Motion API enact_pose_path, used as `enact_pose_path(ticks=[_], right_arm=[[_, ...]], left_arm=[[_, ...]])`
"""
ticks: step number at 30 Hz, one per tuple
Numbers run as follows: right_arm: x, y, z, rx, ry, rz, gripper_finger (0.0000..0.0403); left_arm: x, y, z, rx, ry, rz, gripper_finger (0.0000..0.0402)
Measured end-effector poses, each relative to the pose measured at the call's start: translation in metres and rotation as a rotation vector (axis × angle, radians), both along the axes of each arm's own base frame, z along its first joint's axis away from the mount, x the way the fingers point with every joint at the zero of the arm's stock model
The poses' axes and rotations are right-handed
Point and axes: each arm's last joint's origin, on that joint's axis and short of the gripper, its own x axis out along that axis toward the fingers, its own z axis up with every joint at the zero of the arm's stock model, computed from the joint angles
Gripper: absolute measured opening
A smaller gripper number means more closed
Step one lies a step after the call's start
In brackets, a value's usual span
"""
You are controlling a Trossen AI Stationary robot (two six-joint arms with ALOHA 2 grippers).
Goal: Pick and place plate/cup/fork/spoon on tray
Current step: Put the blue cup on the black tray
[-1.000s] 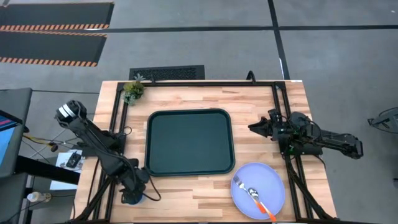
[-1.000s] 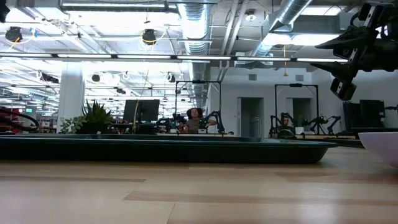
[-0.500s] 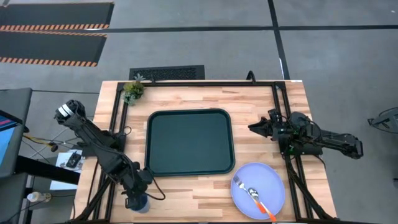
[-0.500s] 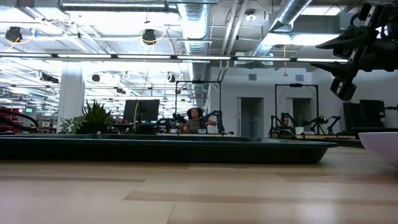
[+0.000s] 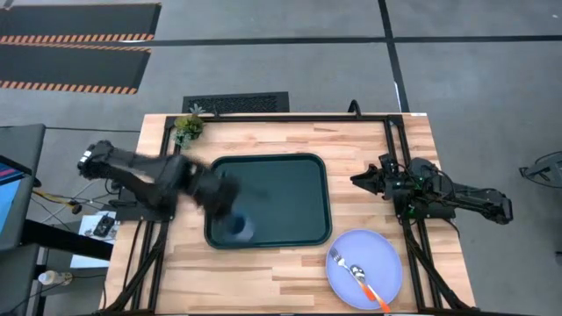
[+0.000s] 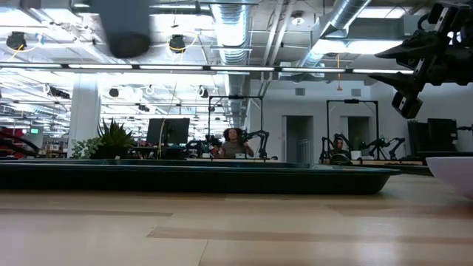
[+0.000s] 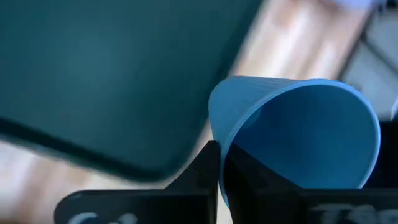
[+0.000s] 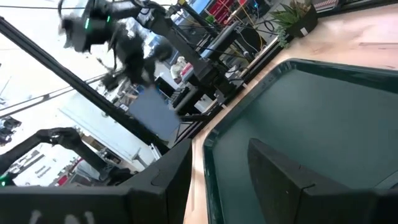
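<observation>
The blue cup (image 5: pixel 238 230) hangs in the air over the near left corner of the dark green tray (image 5: pixel 281 189), with my left gripper (image 5: pixel 228 218) shut on it; arm and cup are blurred. The left wrist view shows the cup (image 7: pixel 311 137) from close by, its mouth toward the camera. The lavender-blue plate (image 5: pixel 386 250) rests on the table at the near right. The fork (image 5: pixel 340 260) and the spoon (image 5: pixel 359 272) lie on it. My right gripper (image 5: pixel 358 180) hovers open off the tray's right edge. My left gripper holds the cup by its wall at the rim (image 7: pixel 219 138). One finger (image 7: pixel 202 171) is outside the cup and the other (image 7: pixel 261 177) inside. The cup is lifted clear above the tray and tilted.
A small potted plant (image 5: pixel 188 125) stands at the far left corner of the table. Black frame rails (image 5: pixel 397 149) run along both sides. Bare wood lies between the tray and the near edge.
My left gripper has carried the cup from the table's near left edge up and toward the far right, and now holds it above the tray's near left corner. The cup, which stood on the table, is lifted clear. It moves fast, and arm and cup are blurred.
</observation>
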Motion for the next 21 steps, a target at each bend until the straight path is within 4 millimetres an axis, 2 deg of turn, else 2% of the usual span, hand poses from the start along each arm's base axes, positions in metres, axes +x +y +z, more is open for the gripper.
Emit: enact_pose_path(ticks=[5, 12, 16, 21], right_arm=[[0.000, 0.000, 0.000, 0.007, 0.000, 0.001, 0.0182], [0.000, 0.000, 0.000, 0.008, 0.000, 0.000, 0.0182], [0.000, 0.000, 0.000, 0.009, 0.001, -0.017, 0.0182], [0.000, -0.001, 0.000, 0.009, 0.001, -0.025, 0.0182]], left_arm=[[0.039, 0.076, 0.000, 0.065, -0.004, 0.079, 0.0000], [0.104, 0.164, -0.018, 0.161, 0.029, 0.105, 0.0000], [0.137, 0.198, -0.038, 0.184, 0.056, 0.091, 0.0000], [0.165, 0.215, -0.071, 0.172, 0.137, 0.054, 0.0000]])
